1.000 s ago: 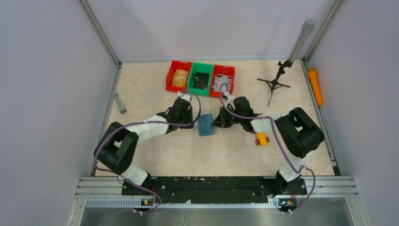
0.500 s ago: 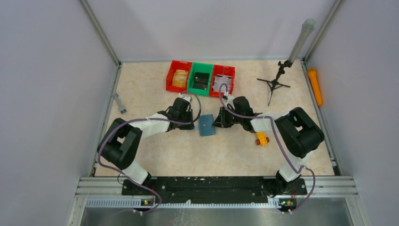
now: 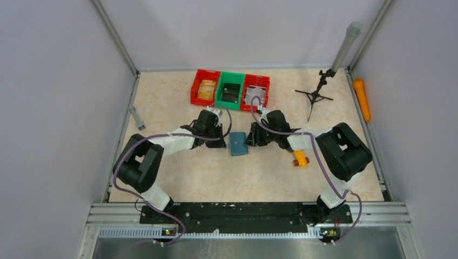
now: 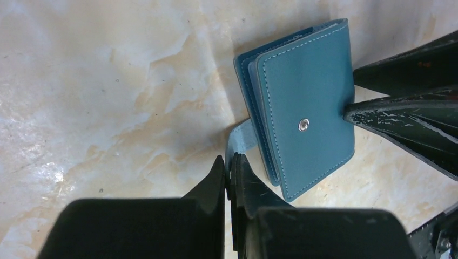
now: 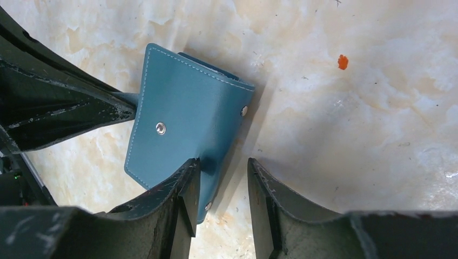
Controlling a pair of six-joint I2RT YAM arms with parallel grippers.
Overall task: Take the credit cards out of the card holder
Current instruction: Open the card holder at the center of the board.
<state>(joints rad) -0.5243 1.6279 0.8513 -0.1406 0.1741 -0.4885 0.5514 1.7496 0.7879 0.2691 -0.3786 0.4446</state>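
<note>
The teal-blue card holder (image 3: 237, 144) lies folded shut on the table between my two grippers, its snap stud facing up (image 4: 304, 124). My left gripper (image 4: 229, 162) is shut on the pale blue strap tab (image 4: 241, 139) that sticks out of the holder's left side. My right gripper (image 5: 224, 164) is open at the holder's (image 5: 183, 113) opposite edge: its left finger (image 5: 186, 178) rests on the cover, and only the holder's edge reaches into the gap. In the top view the left gripper (image 3: 220, 141) and right gripper (image 3: 250, 141) flank the holder. The credit cards are hidden.
Two red bins (image 3: 205, 86) (image 3: 256, 90) and a green bin (image 3: 231, 90) holding dark items stand at the back. A yellow-orange toy block (image 3: 300, 158) lies beside the right arm. A small tripod stand (image 3: 315, 97), an orange cylinder (image 3: 362, 99) and a grey tool (image 3: 136, 117) are at the sides.
My left gripper has closed onto the holder's strap tab. My right gripper has opened from shut. The holder has hardly moved.
</note>
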